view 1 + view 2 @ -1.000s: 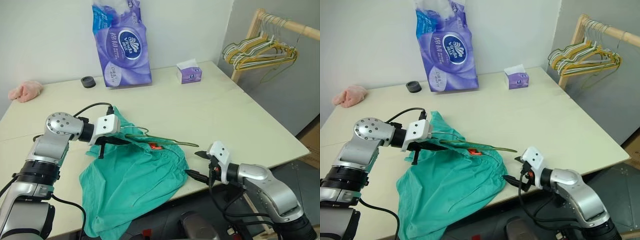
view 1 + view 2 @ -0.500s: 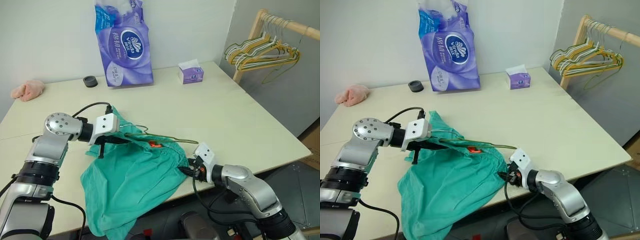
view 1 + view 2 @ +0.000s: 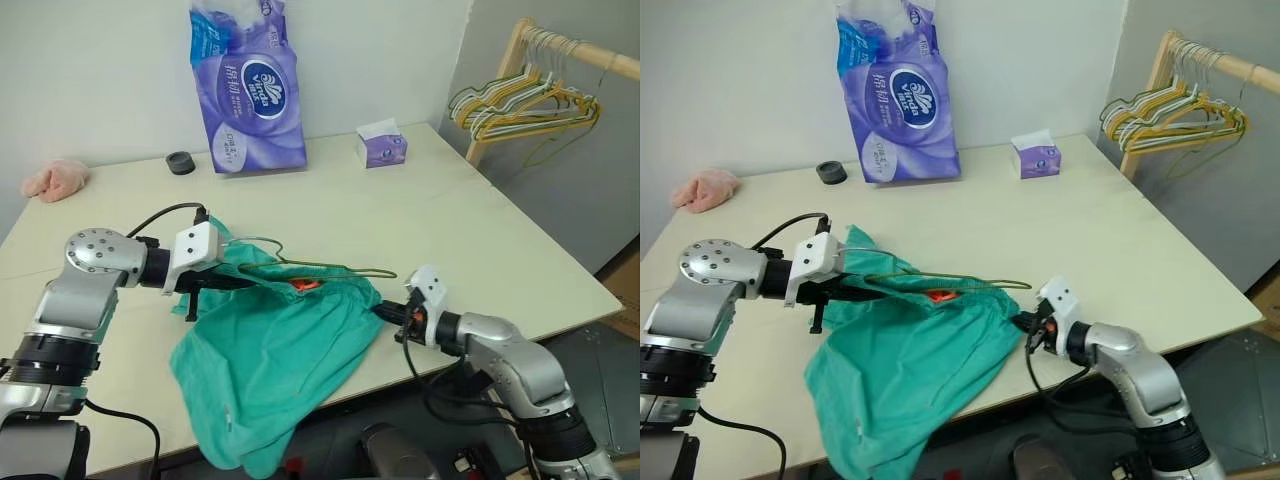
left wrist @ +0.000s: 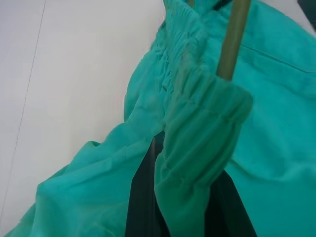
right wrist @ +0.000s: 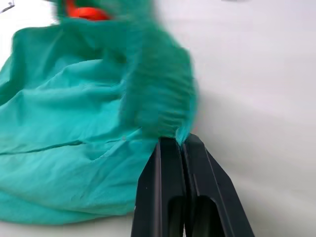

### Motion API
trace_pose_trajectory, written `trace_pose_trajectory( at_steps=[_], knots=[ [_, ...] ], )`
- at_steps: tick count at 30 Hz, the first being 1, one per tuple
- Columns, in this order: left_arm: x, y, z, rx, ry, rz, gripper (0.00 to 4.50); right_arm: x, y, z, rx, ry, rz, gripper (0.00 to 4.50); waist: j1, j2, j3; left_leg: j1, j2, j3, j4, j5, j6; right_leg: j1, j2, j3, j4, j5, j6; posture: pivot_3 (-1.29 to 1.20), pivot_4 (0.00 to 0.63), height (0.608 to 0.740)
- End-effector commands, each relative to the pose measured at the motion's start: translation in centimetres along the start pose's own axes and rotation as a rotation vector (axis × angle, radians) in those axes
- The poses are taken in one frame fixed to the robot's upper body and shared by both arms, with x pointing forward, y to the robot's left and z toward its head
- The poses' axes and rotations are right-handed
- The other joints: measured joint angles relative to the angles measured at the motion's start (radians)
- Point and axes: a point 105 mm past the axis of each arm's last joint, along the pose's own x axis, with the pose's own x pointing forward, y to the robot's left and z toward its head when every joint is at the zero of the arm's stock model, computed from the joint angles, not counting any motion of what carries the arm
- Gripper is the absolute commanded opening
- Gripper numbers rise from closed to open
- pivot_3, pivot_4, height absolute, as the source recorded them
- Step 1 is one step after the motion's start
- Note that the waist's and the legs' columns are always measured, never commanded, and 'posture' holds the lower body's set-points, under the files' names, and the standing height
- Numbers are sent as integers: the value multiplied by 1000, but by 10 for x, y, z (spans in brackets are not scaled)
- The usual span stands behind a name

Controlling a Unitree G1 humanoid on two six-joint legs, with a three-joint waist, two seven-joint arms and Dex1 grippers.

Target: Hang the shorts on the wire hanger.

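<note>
In the left eye view we see the shorts (image 3: 275,355) spread over the near edge of the table (image 3: 480,240), their lower part hanging off the front, with the wire hanger (image 3: 325,266) lying across the gathered waistband, its thin olive wire running from the left gripper (image 3: 215,284) toward the right; an orange patch shows at the waistband just under the wire. Our left gripper is clamped on the waistband's left end, and our right gripper (image 3: 390,313) has its fingers pinched together on the waistband's right corner. In the right eye view the same layout shows, with a purple tissue pack (image 3: 898,95), a small tissue box (image 3: 1038,158), a dark round object (image 3: 829,173) and a pink cloth (image 3: 703,189) farther back, and a bunch of hangers (image 3: 1170,110) on a wooden rail off to the right. In the left wrist view the black fingers (image 4: 143,197) grip bunched elastic fabric, the wire passing just beside it. In the right wrist view the fingers (image 5: 170,192) meet tightly at the teal hem
</note>
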Motion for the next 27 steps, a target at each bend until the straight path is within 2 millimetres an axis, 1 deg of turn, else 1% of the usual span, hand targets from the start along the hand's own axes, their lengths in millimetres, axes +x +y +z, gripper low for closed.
trace_pose_trajectory(
  at_steps=[1,5,14,20,24,27],
  knots=[
    [-16,4,8,35,3,29,0,-17,-5,13,7,-16,42,14,5,0,0,0,0,0,0,0,0,0,0,0,0,0,0,-325,37,740],
    [-21,9,6,34,20,46,0,-27,0,13,4,14,100,14,11,0,0,0,0,0,0,0,0,0,0,0,0,0,0,-324,36,740],
    [-23,3,5,36,44,-7,0,-29,-1,17,66,2,98,14,12,0,0,0,0,0,0,0,0,0,0,0,0,0,0,-324,36,740],
    [-23,3,16,20,-9,-25,0,-29,-8,12,161,20,68,14,13,0,0,0,0,0,0,0,0,0,0,0,0,0,0,-333,36,740],
    [-25,-2,5,28,58,-53,0,-30,-11,14,185,12,62,14,10,0,0,0,0,1,0,0,0,0,0,0,0,0,0,-333,36,740],
    [-28,-2,-2,31,94,-48,0,-31,-12,16,179,11,62,14,10,0,0,0,0,1,0,0,0,0,1,0,0,0,0,-332,35,740]
  ],
)
